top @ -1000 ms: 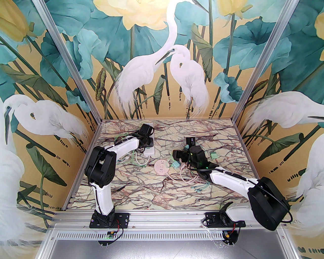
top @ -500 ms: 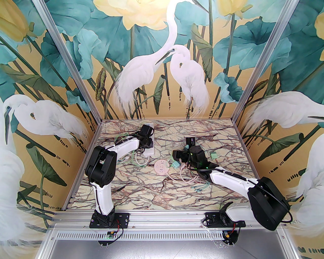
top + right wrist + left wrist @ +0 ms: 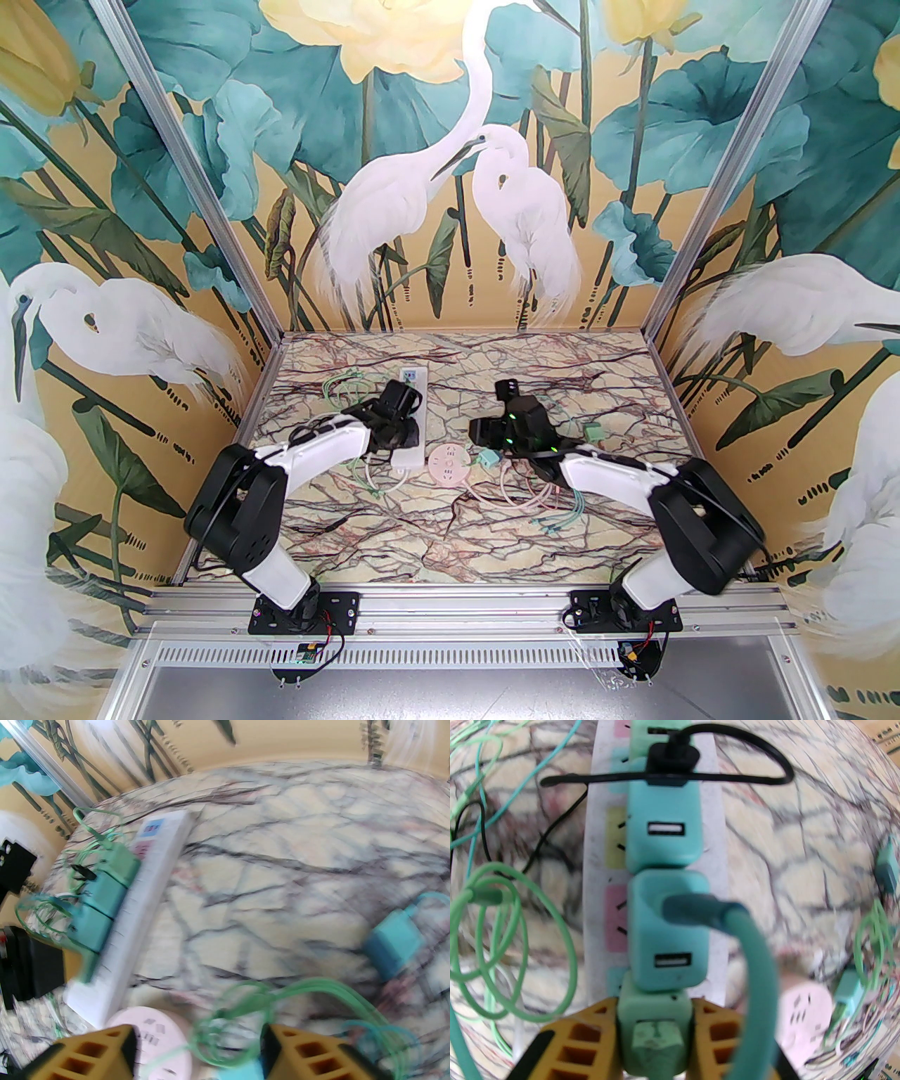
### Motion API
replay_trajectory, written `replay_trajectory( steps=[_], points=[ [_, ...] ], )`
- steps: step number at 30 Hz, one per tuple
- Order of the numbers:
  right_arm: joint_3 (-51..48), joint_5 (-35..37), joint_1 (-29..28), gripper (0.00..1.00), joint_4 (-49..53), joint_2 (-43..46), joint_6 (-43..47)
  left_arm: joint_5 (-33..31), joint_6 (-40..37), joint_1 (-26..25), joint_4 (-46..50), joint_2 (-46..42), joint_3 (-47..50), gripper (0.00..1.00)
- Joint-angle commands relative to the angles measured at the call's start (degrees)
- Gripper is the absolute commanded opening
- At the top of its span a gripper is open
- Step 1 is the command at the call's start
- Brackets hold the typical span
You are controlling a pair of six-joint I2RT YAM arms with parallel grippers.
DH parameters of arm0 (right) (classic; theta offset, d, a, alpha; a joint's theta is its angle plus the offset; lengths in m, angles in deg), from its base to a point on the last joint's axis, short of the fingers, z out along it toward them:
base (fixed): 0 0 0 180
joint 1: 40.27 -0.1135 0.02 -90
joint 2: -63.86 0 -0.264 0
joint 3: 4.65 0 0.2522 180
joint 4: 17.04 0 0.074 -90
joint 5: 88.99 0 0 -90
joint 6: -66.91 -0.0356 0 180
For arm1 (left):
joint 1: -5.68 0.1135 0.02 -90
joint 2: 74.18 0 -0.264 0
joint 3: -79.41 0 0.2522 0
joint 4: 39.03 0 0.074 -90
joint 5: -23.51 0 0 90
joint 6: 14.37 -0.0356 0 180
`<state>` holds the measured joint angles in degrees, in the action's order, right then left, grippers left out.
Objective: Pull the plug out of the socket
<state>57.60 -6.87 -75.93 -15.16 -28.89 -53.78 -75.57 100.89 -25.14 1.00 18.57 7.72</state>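
Observation:
A white power strip (image 3: 414,377) lies left of centre, carrying several teal chargers (image 3: 662,839) and a black plug (image 3: 673,755). In the left wrist view my left gripper (image 3: 655,1011) is shut on a mint green plug (image 3: 655,1036) at the strip's (image 3: 718,836) near end. I cannot tell whether that plug is still seated. From above, the left gripper (image 3: 394,434) sits over the strip's near half. My right gripper (image 3: 485,430) hovers right of the strip (image 3: 147,902). Its (image 3: 197,1031) yellow fingers (image 3: 302,1054) stand apart over loose green cable (image 3: 246,1001).
A pink round socket (image 3: 450,464) lies between the arms, just below the right gripper's left finger (image 3: 95,1050). A loose teal charger (image 3: 486,458) and a green plug (image 3: 594,432) lie to the right. Green cable coils (image 3: 513,945) crowd the strip's left side. More cords (image 3: 555,513) trail centre-right.
The left arm has drawn back toward the near edge, and the power strip has slid nearer with it. The right arm has swung left and back, and its jaws have narrowed.

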Motion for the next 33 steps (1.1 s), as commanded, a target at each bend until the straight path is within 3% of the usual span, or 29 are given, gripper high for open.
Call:
replay_trajectory(
  steps=[1,4,7,12,18,33],
  points=[
    [7.3,-5.8,-2.1,0.52,0.4,-4.6,-1.2,0.6,3.3,-1.3,0.9,-2.8,2.7,0.24],
    [13.3,-7.5,-3.2,0.5,2.2,-10.4,-2.6,0.3,3.6,-1.6,1.0,-3.8,3.7,0.24],
    [18.1,-10.8,-3.3,0.41,2.7,-16.2,-5.0,0.2,3.5,-1.6,1.4,-3.9,3.8,0.25],
    [19.4,-13.1,-3.4,0.41,0.6,-22.1,-8.3,0.5,3.2,-1.8,2.0,-3.8,3.4,0.26],
    [20.9,-15.6,-3.7,0.35,1.3,-25.4,-9.5,0.6,2.9,-1.9,2.6,-2.4,2.3,0.26],
    [27.2,-15.5,-6.2,0.33,10.3,-30.4,-6.0,1.2,1.0,-2.1,2.4,-0.3,1.3,0.33]
  ],
)
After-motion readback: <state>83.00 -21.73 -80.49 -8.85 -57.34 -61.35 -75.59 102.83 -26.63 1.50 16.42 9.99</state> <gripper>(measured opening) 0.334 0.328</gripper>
